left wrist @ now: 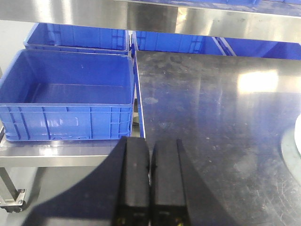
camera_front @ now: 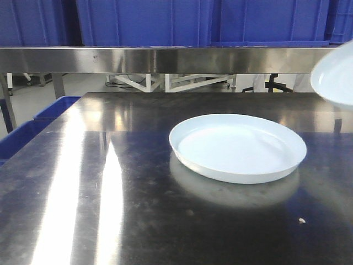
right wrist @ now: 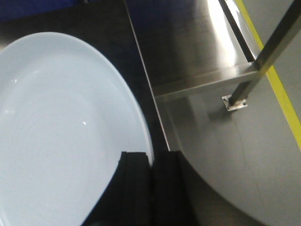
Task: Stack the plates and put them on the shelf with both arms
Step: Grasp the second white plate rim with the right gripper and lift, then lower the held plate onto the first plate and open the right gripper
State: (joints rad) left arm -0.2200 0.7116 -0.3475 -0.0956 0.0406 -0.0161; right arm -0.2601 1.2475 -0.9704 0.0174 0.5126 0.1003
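Observation:
One pale blue plate (camera_front: 237, 146) lies flat on the steel table (camera_front: 110, 182), right of centre. A second plate (camera_front: 334, 74) hangs tilted in the air at the right edge of the front view. In the right wrist view that plate (right wrist: 61, 127) fills the left half, and my right gripper (right wrist: 151, 157) is shut on its rim. My left gripper (left wrist: 150, 143) is shut with nothing between its fingers, hovering over the table's left edge. A sliver of the lying plate (left wrist: 298, 136) shows at the right border of the left wrist view.
A steel shelf (camera_front: 165, 58) runs across above the back of the table, with blue crates (camera_front: 143, 22) on it. More blue crates (left wrist: 66, 94) sit on a lower rack left of the table. A shelf post (right wrist: 263, 56) and a yellow floor line (right wrist: 277, 80) lie to the right.

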